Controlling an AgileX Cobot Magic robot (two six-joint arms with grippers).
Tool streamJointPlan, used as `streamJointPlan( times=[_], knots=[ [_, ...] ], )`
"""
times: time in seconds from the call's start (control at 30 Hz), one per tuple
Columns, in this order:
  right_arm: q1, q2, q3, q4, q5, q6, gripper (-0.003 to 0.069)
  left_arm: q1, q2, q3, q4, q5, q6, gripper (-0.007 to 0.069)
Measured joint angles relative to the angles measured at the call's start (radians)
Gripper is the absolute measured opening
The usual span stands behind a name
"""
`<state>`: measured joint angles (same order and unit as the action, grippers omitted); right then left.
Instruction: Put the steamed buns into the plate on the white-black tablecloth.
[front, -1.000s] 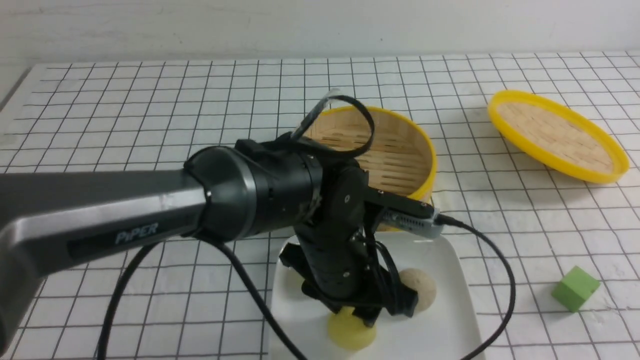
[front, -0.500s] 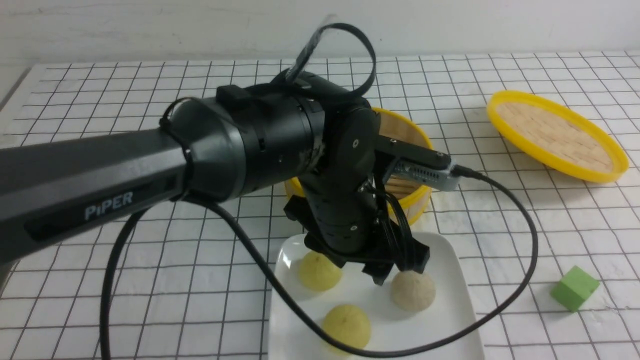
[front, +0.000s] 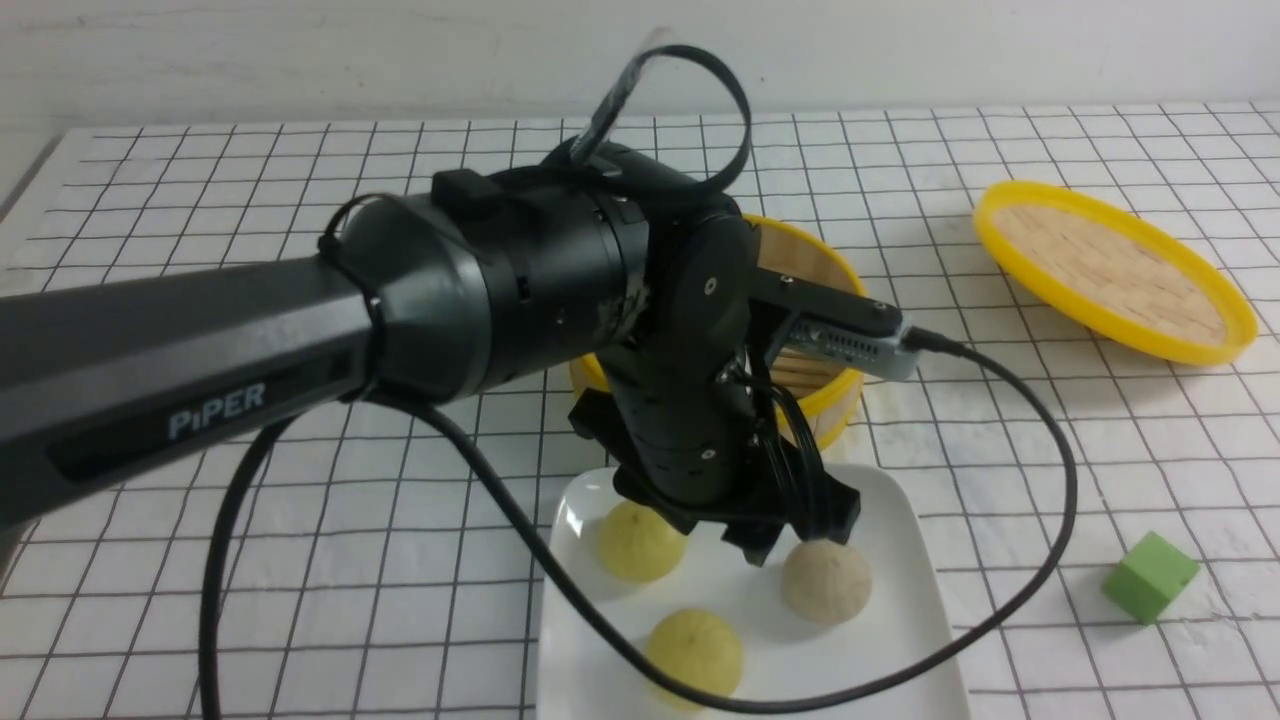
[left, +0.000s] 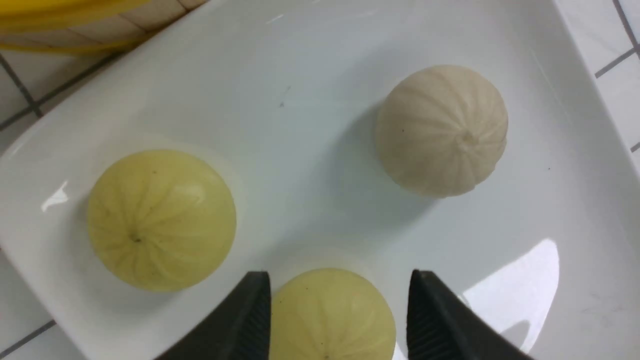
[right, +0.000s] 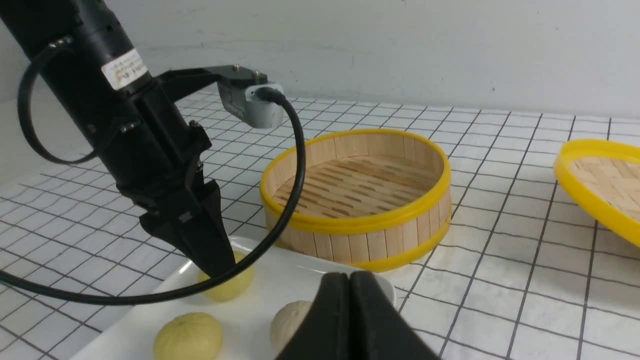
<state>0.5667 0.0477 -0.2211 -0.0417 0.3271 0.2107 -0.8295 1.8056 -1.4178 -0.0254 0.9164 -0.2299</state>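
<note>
On the white-black tablecloth (front: 300, 200) stands the white square plate (front: 893, 545) with all three steamed buns lying free in it. Two are pale yellow (front: 640, 541) (front: 695, 652) and one is beige (front: 826, 581). My left gripper (front: 775, 540) hangs open a little above the plate. In the left wrist view its fingers (left: 256, 305) frame the near yellow bun (left: 332, 320) from above without touching it. My right gripper (right: 349, 277) is shut and empty by the plate's (right: 280, 282) right edge, partly hiding the beige bun (right: 290, 325); it is out of the front view.
An empty yellow-rimmed bamboo steamer (front: 840, 400) stands just behind the plate, partly hidden by my left arm. Its woven lid (front: 1115, 270) lies at the far right. A green cube (front: 1150, 577) sits right of the plate. The wrist camera's black cable (front: 1050, 560) loops over the plate.
My left gripper rose off the near yellow bun, leaving it on the plate, and the arm lifted. Over the last half second it barely moved.
</note>
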Motion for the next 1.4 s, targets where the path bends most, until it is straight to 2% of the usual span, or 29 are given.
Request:
streamJointPlan(
  times=[0.47, 0.7, 0.8, 1.0, 1.07, 1.17, 1.23, 1.3, 1.4],
  knots=[
    [0.0, 0.0, 0.002, 0.0, -0.008, 0.0, -0.0004, 0.0, 0.0, 0.0, 0.025, -0.004, 0.0, 0.0226],
    [-0.01, -0.022, 0.005, 0.0, 0.051, 0.0, 0.0001, 0.0, 0.0, 0.0, 0.031, -0.003, 0.0, 0.0214],
    [-0.061, -0.036, 0.031, 0.0, 0.076, -0.001, 0.0001, 0.0, 0.0, 0.0, 0.032, 0.006, -0.001, 0.0214],
    [-0.248, -0.06, 0.174, 0.0, 0.093, -0.001, 0.0003, 0.0, -0.018, -0.009, 0.051, 0.09, -0.027, 0.0214],
    [-0.32, -0.06, 0.231, -0.001, 0.103, -0.001, 0.0004, -0.001, -0.073, -0.011, 0.095, 0.134, -0.059, 0.0214],
    [-0.372, -0.06, 0.236, -0.004, 0.088, 0.0, 0.0005, -0.001, -0.13, -0.012, 0.136, 0.185, -0.073, 0.0202],
    [-0.425, -0.06, 0.238, -0.01, 0.077, 0.0, 0.0008, -0.001, -0.207, -0.014, 0.194, 0.249, -0.08, 0.0154],
    [-0.453, -0.06, 0.238, -0.016, 0.077, 0.0, 0.001, -0.001, -0.271, -0.016, 0.235, 0.282, -0.098, 0.0078],
    [-0.477, -0.06, 0.238, -0.019, 0.077, 0.0, 0.0013, -0.001, -0.348, -0.017, 0.281, 0.31, -0.119, 0.0015]
  ],
)
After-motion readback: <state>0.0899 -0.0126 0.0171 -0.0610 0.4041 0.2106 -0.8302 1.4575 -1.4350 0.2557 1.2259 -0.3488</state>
